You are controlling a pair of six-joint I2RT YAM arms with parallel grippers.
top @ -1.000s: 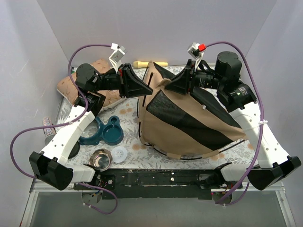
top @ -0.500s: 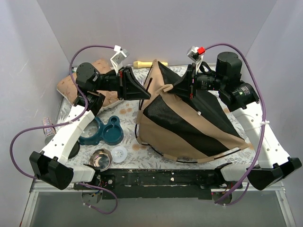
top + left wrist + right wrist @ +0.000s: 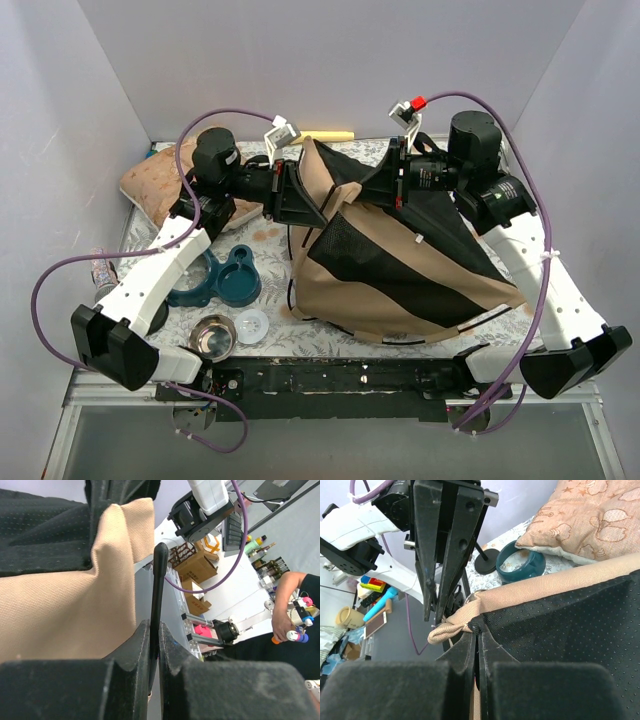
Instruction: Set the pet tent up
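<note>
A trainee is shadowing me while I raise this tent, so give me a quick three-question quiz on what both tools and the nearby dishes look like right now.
1. True or false: the left tool is shut on a thin black pole of the pet tent.
2. In the top view, on which side of the steel bowl does the white lid lie? A) left B) right C) far side
3. What is the right tool shut on?
Key: 1 true; 2 B; 3 the pet tent's fabric edge.
</note>
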